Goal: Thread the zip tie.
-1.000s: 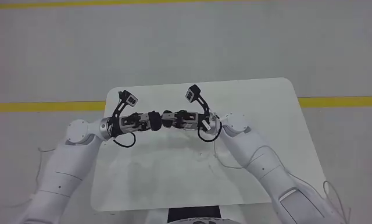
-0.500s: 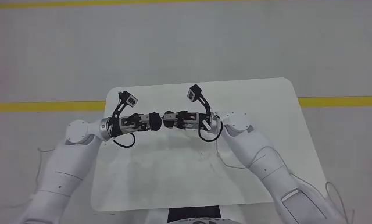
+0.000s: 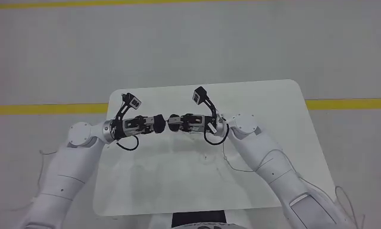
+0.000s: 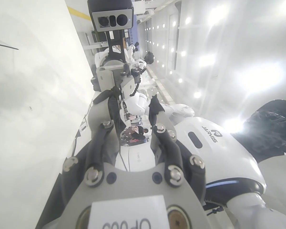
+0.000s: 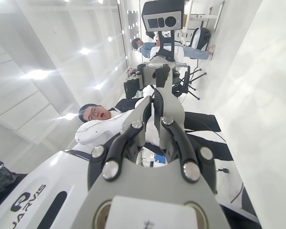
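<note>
Above the middle of the white table my two grippers face each other tip to tip with a small gap. My left gripper is open. Its black-padded fingers stand well apart in the left wrist view. My right gripper is shut, and its fingers lie almost together in the right wrist view. Whether something thin is pinched there I cannot tell. Each wrist view shows the other arm's gripper head-on just beyond the fingertips.
Loose black cables hang under both wrists. The table has rounded corners and a bare white top. Yellow floor lines run behind it. People stand in the room, one of them close to the table.
The two grippers, nearly touching a second ago, have drawn slightly apart. The right one has shifted a little to the right.
</note>
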You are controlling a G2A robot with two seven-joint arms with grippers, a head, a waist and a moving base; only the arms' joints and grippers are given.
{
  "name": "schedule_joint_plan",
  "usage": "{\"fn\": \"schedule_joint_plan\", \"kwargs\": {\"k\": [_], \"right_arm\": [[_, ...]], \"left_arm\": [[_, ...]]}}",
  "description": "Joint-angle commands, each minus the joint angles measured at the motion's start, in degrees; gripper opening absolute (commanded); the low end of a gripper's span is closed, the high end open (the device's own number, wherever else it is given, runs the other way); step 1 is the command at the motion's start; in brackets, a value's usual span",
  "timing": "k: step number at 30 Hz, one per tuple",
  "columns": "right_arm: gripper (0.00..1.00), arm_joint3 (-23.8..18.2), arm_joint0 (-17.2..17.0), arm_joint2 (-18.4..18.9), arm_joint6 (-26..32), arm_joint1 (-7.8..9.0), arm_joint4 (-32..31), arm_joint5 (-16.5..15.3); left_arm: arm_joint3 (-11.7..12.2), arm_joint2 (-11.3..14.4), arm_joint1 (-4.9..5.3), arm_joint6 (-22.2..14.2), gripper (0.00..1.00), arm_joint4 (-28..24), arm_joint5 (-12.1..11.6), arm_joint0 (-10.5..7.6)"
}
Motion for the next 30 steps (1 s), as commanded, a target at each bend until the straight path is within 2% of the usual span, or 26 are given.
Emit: {"fn": "schedule_joint_plan", "kwargs": {"k": [1,30], "right_arm": [[0.0,0.0,0.0,0.0,0.0,0.06,0.0,0.0],[0.0,0.0,0.4,-1.2,0.4,0.33,1.6,-0.2]], "left_arm": [[0.1,0.1,-0.04,0.1,0.26,0.0,0.0,-0.12],[1.5,1.2,-0.24,-0.4,0.13,-0.1,0.0,-0.94]]}}
